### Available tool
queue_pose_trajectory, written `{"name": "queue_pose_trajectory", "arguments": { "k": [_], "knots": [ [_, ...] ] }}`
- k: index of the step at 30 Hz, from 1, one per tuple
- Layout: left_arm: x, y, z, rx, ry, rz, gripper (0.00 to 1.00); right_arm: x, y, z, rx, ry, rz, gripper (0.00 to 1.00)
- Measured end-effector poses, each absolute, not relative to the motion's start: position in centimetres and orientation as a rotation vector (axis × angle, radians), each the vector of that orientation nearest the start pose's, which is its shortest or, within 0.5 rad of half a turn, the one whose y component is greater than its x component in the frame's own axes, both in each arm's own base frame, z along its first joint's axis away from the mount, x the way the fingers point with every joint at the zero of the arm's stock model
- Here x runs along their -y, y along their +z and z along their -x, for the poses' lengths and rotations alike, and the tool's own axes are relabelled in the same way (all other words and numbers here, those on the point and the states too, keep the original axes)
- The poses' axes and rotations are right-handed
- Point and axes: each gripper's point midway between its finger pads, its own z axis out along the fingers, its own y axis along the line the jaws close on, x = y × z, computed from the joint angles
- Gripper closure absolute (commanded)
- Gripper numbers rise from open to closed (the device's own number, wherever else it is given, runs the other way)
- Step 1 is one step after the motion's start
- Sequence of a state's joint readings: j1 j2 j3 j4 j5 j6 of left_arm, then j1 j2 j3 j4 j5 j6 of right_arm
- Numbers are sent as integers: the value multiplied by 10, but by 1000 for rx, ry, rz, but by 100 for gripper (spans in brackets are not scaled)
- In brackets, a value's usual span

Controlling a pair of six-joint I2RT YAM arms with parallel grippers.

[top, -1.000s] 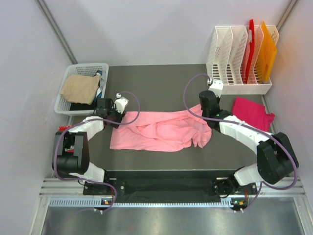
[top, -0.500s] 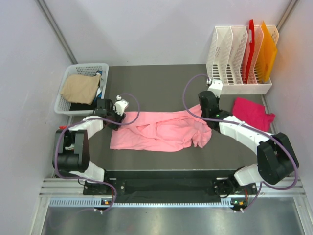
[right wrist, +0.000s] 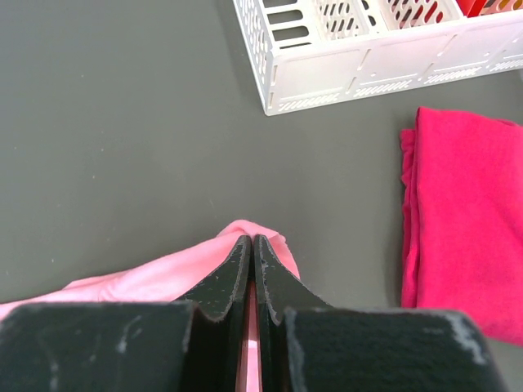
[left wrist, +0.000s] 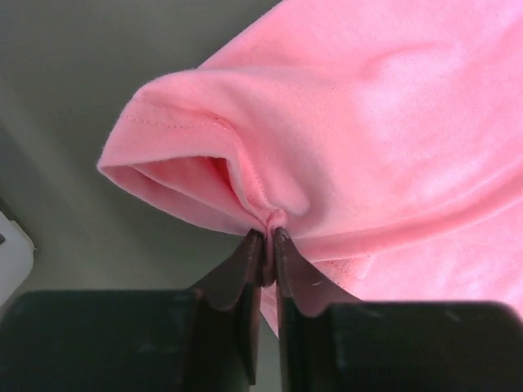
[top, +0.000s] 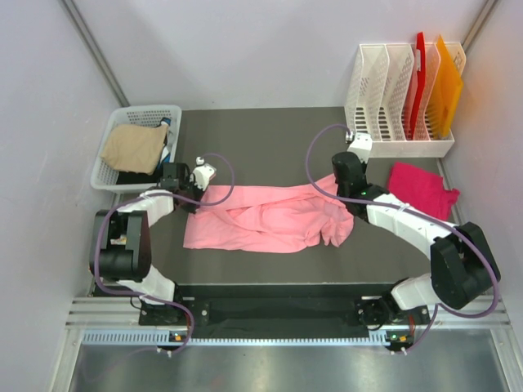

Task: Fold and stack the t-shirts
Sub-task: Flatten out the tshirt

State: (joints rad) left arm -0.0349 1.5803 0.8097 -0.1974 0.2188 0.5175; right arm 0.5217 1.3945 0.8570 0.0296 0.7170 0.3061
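Salmon-pink t-shirt [top: 270, 219] lies crumpled across the middle of the dark counter [top: 270, 139], between my two arms. The magenta t-shirt [top: 421, 188] lies well apart at the right, near the white rack [top: 400, 122]. My left jaws are closed on a small pucker of sleeve hem, held only at their very tips. My right jaws are closed on the pink shirt's far right corner. That thin left pinch may slip if I lift or stretch hard, dropping one side. A second ago my left jaws stood open over this sleeve; the shirt has barely shifted.
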Motion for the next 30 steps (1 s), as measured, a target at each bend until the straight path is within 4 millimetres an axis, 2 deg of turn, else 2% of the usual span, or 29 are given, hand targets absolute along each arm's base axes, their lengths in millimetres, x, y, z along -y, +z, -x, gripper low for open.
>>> {"name": "queue_pose_trajectory", "arguments": {
  "k": [1, 2, 7, 10, 12, 19, 22, 27, 30],
  "knots": [
    [30, 24, -351, -2386, -81, -766, 98, -99, 160, -385, -1940, -204, -213, 100],
    [30, 24, -351, -2387, -80, -765, 100, -99, 160, -385, -1940, -204, -213, 100],
    [28, 28, -350, -2388, -62, -761, 100, -102, 164, -383, -1934, -198, -208, 100],
    [24, 43, -346, -2375, -35, -751, 100, -106, 174, -377, -1915, -185, -199, 100],
    [23, 64, -345, -2339, -15, -742, 100, -108, 185, -373, -1894, -173, -196, 100],
    [23, 176, -349, -2081, 69, -690, 94, -115, 228, -345, -1812, -129, -191, 100],
    [24, 201, -340, -2022, 77, -677, 91, -114, 243, -332, -1784, -114, -193, 100],
    [24, 216, -321, -1986, 82, -665, 91, -107, 262, -317, -1745, -97, -215, 100],
    [24, 205, -313, -1999, 76, -668, 89, -101, 266, -314, -1736, -104, -229, 100]
  ]
}}
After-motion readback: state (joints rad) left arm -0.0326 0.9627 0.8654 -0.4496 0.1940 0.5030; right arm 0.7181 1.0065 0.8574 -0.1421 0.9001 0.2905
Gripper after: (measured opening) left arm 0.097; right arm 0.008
